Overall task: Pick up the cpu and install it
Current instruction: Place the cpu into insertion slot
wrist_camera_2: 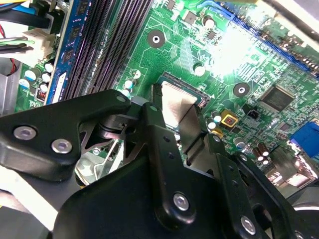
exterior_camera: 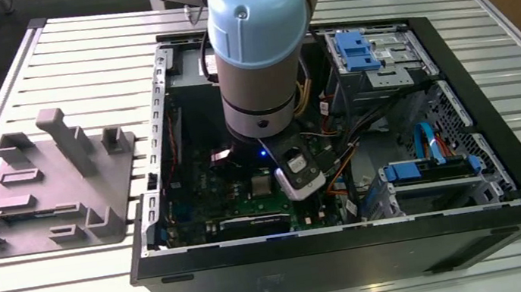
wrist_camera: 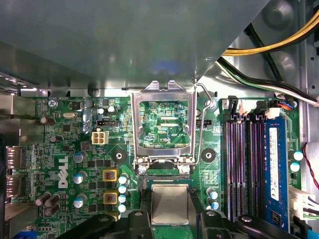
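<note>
While the claw (wrist_camera: 170, 221) is clamped on the cpu (wrist_camera: 170, 201), which sits low over its socket (wrist_camera: 164, 178) just beside the raised hinged frame (wrist_camera: 135, 124) on the green board (wrist_camera: 65, 144), I'd hold it level, square to the socket and unforced.

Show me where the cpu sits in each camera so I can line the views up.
Exterior view: the cpu is a pale square on the green motherboard, just under the arm.
First wrist view: the cpu is at the socket, next to the open socket frame.
Second wrist view: the cpu lies a little way from the memory slots.
Shared landmark: the green motherboard, beneath the cpu in all three.
</note>
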Robot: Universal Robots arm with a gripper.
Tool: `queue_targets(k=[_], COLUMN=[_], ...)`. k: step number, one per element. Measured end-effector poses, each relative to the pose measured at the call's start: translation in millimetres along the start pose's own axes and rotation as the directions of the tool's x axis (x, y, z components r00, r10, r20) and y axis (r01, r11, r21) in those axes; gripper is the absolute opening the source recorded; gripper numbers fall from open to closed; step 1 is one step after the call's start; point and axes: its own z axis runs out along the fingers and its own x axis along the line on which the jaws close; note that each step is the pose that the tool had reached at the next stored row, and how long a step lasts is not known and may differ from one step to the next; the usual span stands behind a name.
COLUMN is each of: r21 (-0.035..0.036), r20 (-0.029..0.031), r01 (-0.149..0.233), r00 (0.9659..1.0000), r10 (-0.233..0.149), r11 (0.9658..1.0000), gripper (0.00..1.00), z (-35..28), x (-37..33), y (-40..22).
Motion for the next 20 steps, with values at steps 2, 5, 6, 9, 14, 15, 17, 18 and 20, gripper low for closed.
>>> queue_targets(k=[2,5,6,9,14,15,17,18,20], r21=[-0.0001,-0.0001,-0.0002,-0.0002,-0.0004,-0.001,-0.0045,-0.0061,-0.0082], r20=[0.0,0.0001,0.0001,0.0001,0.0002,0.0002,0.0003,0.0003,0.0005], r01=[0.0,0.0,0.0,0.0,-0.001,-0.001,-0.001,-0.001,-0.001], r00=[1.0,1.0,1.0,1.0,1.0,1.0,1.0,1.0,1.0], r10=[0.0,0.0,0.0,0.0,0.001,0.001,0.001,0.001,0.001], r11=[1.0,1.0,1.0,1.0,1.0,1.0,1.0,1.0,1.0], gripper=[0.38,0.38,0.38,0.38,0.38,0.38,0.38,0.38,0.38], z=[0.1,0.1,0.1,0.1,-4.5,-7.6,-7.8,-7.8,-7.6], x=[0.0,0.0,0.0,0.0,-0.2,-0.2,1.4,2.7,4.3], y=[0.0,0.0,0.0,0.0,0.3,0.5,0.4,0.3,0.3])
